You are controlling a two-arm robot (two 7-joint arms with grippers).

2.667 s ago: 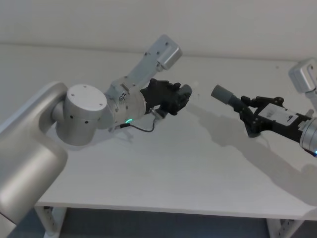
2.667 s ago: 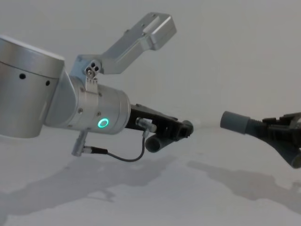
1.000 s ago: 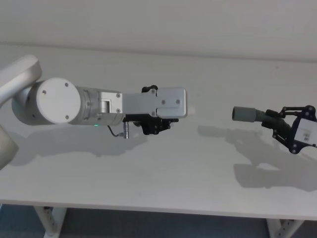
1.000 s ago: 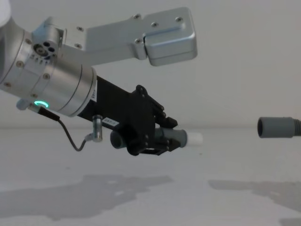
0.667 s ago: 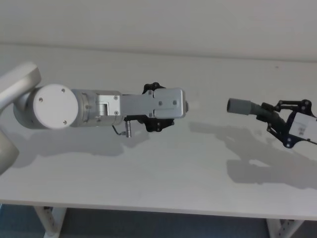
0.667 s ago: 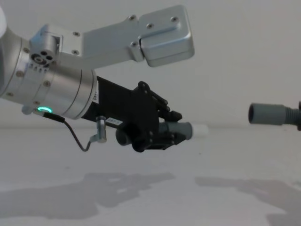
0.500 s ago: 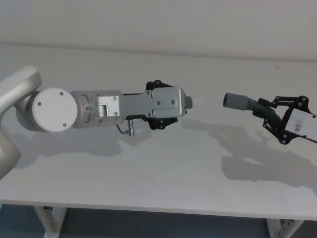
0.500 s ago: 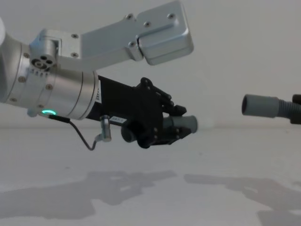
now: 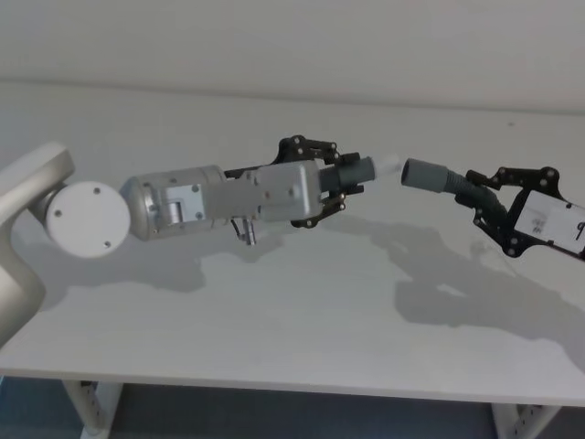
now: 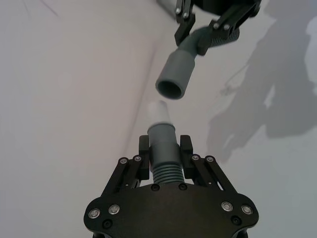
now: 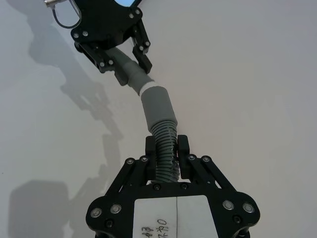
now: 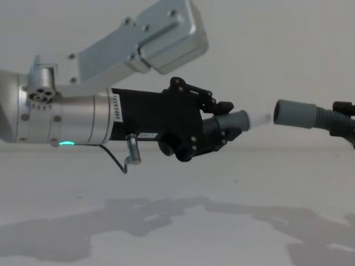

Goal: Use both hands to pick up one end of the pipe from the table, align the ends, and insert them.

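Note:
Both pipe pieces hang in the air above the table (image 9: 274, 311). My left gripper (image 9: 340, 183) is shut on the short ribbed piece (image 10: 165, 171). Its grey collar (image 12: 233, 119) and white tip (image 12: 259, 119) point to the right. My right gripper (image 9: 483, 199) is shut on the ribbed part of the longer piece (image 11: 163, 144). That piece's wide socket cuff (image 9: 422, 174) faces left toward the tip. Tip and cuff nearly line up, with a small gap between them in the chest view. In the left wrist view the cuff's open mouth (image 10: 172, 88) sits just beyond the white tip (image 10: 158, 113).
The left arm's silver body (image 9: 174, 206) stretches across the left half of the table. A pale wall (image 9: 292, 37) rises behind the table's far edge. Arm shadows lie on the bare tabletop below the grippers.
The two grippers have come toward each other. The wide space between the white tip and the socket cuff has shrunk to a small gap, and the left gripper now points more upward.

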